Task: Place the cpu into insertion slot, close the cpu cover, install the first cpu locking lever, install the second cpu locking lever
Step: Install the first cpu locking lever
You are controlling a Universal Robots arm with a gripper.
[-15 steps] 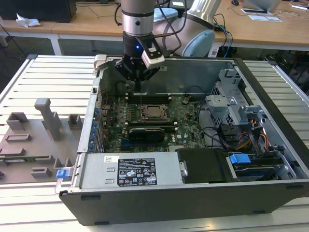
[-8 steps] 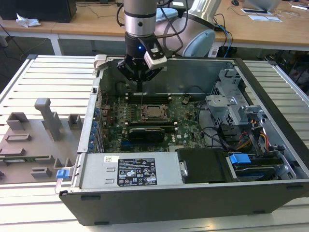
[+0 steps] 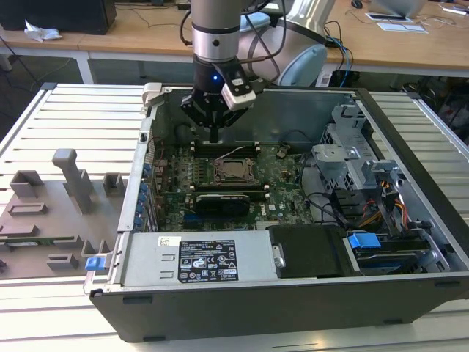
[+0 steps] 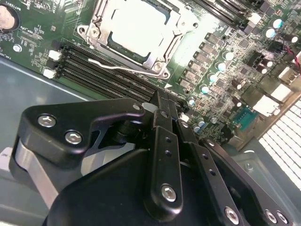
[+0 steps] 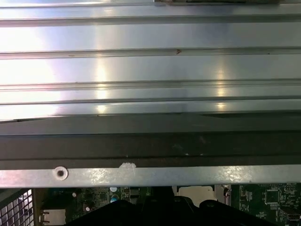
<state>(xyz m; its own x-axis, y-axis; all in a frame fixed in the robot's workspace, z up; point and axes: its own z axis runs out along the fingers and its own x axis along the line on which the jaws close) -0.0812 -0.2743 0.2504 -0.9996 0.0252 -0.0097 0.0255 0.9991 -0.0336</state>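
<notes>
- The gripper (image 3: 213,136) hangs inside the open computer case (image 3: 410,286), just beyond the far edge of the socket, fingers pressed together and holding nothing.
- The cpu (image 4: 136,23) already sits in the insertion slot (image 3: 236,173), its pale top showing through the frame.
- The cpu cover (image 4: 181,26) lies flat over the chip, apparently closed.
- A thin locking lever (image 4: 120,68) stands up unlatched at the socket's edge nearest the fingertips, probably why the gripper is there.

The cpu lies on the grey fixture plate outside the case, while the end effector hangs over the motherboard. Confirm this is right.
Not right. The cpu sits on the motherboard, framed by the cpu cover, as the second wrist view shows. The end effector does hang over the motherboard.
</notes>
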